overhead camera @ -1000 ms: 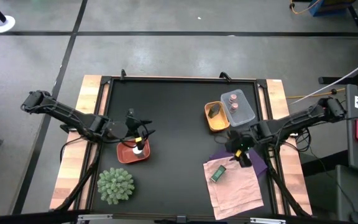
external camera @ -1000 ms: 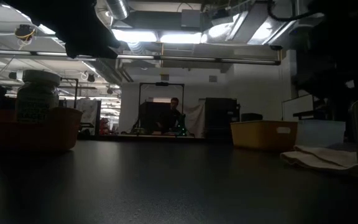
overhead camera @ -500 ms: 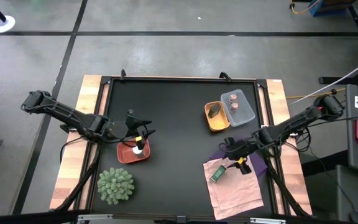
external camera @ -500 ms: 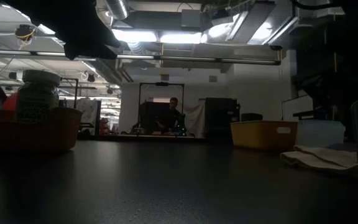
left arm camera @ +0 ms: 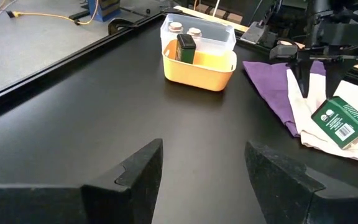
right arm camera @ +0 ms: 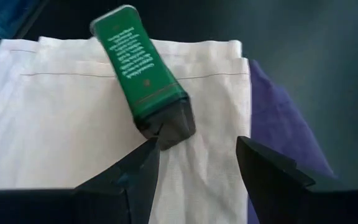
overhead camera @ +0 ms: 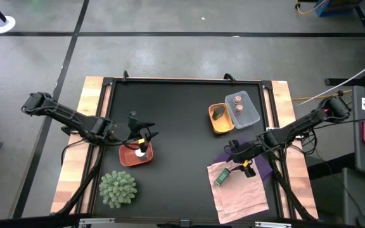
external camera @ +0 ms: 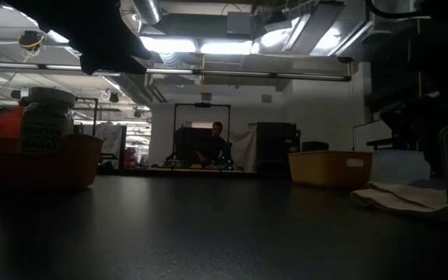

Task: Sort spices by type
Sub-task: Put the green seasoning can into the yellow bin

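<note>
Spices on a dark tabletop [overhead camera: 176, 126], two arms over them.

High view: left pincer [overhead camera: 146, 140] hangs over the salmon-red tray [overhead camera: 135, 156] holding the white-capped jar [overhead camera: 141, 151]; right pincer [overhead camera: 239, 158] sits over the pale cloth [overhead camera: 239, 187], beside the green packet [overhead camera: 221, 178]. Two pink-topped jars [overhead camera: 238, 103] stand in the clear tray, touching the orange tray [overhead camera: 219, 120]. Low view: jar in red tray, yellow tray far across. Left wrist view: fingers [left arm camera: 138, 171] apart, empty. Right wrist view: fingers [right arm camera: 260, 165] apart, packet [right arm camera: 143, 74] lying on the cloth, unheld.
</note>
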{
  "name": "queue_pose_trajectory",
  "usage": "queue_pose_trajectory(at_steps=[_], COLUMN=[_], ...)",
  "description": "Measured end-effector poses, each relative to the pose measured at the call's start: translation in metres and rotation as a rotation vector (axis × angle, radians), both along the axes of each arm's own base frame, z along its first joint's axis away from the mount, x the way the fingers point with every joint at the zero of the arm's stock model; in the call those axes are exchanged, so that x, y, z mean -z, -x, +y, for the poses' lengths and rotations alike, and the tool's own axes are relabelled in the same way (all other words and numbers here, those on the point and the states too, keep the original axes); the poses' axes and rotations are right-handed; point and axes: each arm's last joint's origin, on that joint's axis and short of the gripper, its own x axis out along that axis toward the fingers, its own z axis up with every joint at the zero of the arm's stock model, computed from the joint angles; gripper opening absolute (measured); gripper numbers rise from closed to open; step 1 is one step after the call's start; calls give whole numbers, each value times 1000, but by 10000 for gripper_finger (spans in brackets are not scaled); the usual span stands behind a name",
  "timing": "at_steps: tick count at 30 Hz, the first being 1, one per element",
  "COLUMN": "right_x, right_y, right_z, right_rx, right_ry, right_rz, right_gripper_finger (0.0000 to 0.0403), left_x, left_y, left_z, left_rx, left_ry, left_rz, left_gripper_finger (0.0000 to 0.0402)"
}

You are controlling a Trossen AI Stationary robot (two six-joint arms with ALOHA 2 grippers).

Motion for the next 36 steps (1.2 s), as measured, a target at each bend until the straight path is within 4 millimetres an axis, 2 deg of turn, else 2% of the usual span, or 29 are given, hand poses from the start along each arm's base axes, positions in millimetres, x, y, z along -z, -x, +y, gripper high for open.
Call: queue_pose_trajectory(at_steps=[26, 36], right_x=[3, 8], right_y=[-5, -3], right_z=[1, 2], right_rx=[-3, -31], right_ry=[22, 14], right_rz=[-23, 30], right_gripper_finger=[214, 272], left_x=[0, 0], left_y=[0, 0], left_z=[0, 0], left_rx=[-12, -17], left_ry=[27, 39], left_rz=[-12, -17], left_gripper_finger=[211, 212])
